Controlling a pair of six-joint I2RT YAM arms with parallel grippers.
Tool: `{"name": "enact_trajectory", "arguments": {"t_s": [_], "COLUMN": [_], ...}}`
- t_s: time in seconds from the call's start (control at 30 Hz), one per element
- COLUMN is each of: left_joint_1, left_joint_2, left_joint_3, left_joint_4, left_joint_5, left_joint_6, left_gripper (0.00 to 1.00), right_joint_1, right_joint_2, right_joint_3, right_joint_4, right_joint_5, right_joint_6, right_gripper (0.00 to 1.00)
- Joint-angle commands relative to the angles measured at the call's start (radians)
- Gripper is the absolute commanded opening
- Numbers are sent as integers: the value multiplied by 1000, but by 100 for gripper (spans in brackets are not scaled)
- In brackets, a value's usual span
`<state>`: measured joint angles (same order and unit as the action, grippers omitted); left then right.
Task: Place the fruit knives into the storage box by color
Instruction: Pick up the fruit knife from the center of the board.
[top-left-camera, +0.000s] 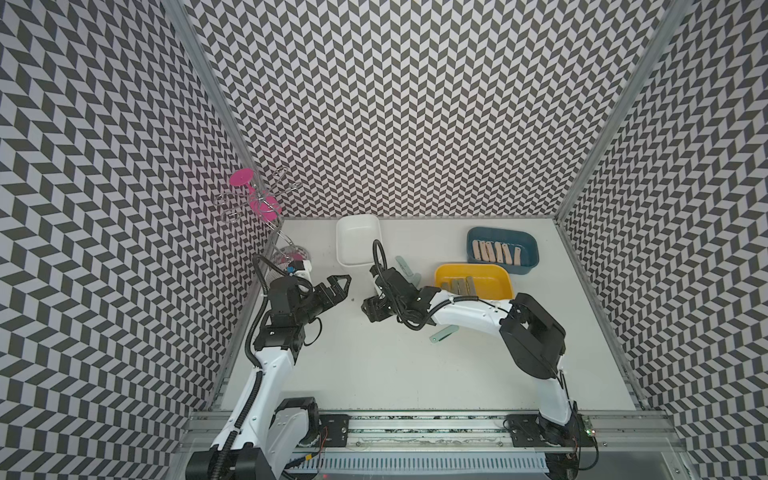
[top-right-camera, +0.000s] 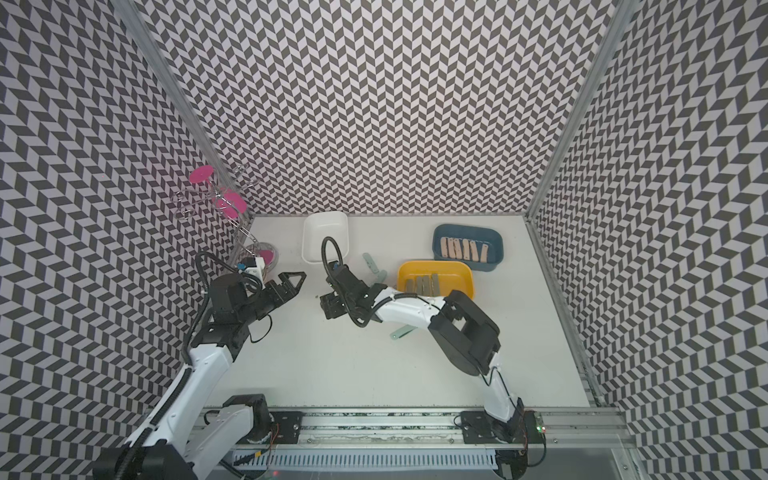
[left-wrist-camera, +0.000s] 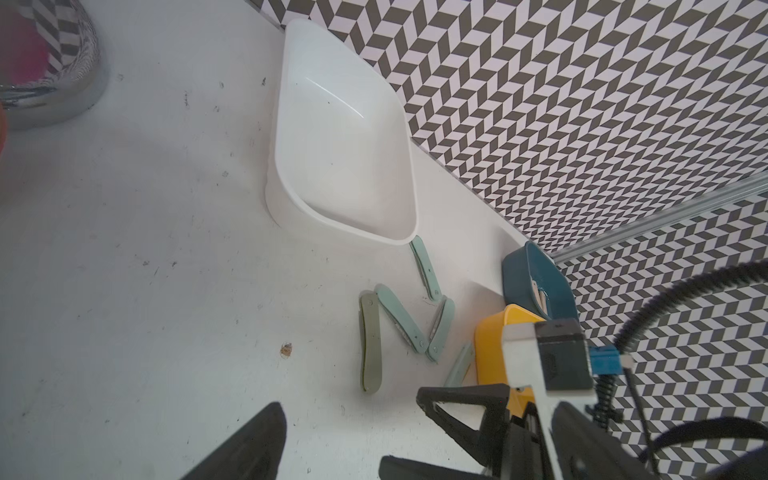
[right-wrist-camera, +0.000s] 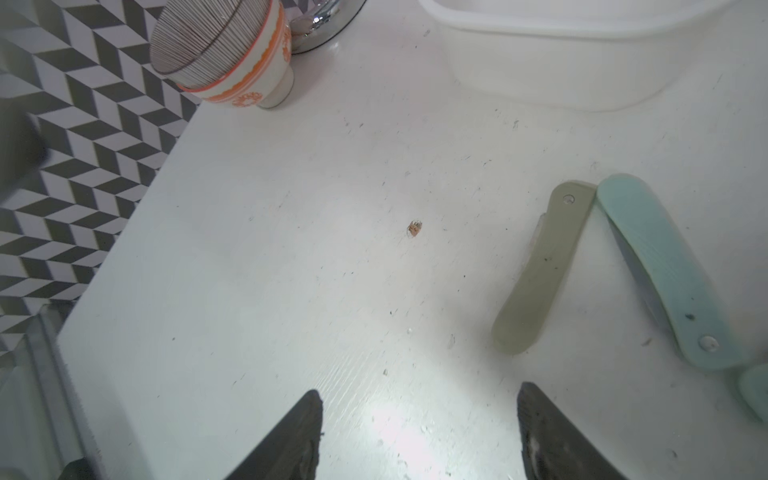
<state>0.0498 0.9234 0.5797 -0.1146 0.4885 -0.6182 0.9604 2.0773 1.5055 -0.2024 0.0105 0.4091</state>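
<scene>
Both hands hold nothing. At the left in both top views, the left hand (top-left-camera: 341, 289) gapes wide above the white bench (top-left-camera: 374, 374). Up and to its right sits the white box (top-left-camera: 345, 232). At mid-frame the right hand (right-wrist-camera: 419, 399) has its fingers apart. Just right of it, a loose olive knife (right-wrist-camera: 540, 266) and several mint knives (left-wrist-camera: 401, 318) lie on the bench. Further right, the yellow box (top-left-camera: 440, 272) holds olive knives (top-left-camera: 459, 286), and the blue box (top-left-camera: 473, 237) holds peach knives (top-left-camera: 498, 252).
</scene>
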Motion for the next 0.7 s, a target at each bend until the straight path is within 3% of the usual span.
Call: {"name": "enact_trajectory", "arguments": {"t_s": [0.0, 0.33, 0.67], "left_joint_1": [14, 27, 31], "left_joint_2": [3, 35, 56], "left_joint_3": [-11, -15, -23], "left_joint_4": [10, 50, 82], "left_joint_5": [39, 86, 104], "left_joint_6": [16, 10, 8], "left_gripper": [100, 100, 100], "right_joint_1": [8, 9, 9], "right_joint_2": [56, 191, 323], "right_joint_3": [63, 169, 270], "right_joint_4": [-26, -89, -81], "right_joint_5": [59, 221, 358], "right_joint_6": [5, 6, -6], "right_gripper": [72, 69, 59]}}
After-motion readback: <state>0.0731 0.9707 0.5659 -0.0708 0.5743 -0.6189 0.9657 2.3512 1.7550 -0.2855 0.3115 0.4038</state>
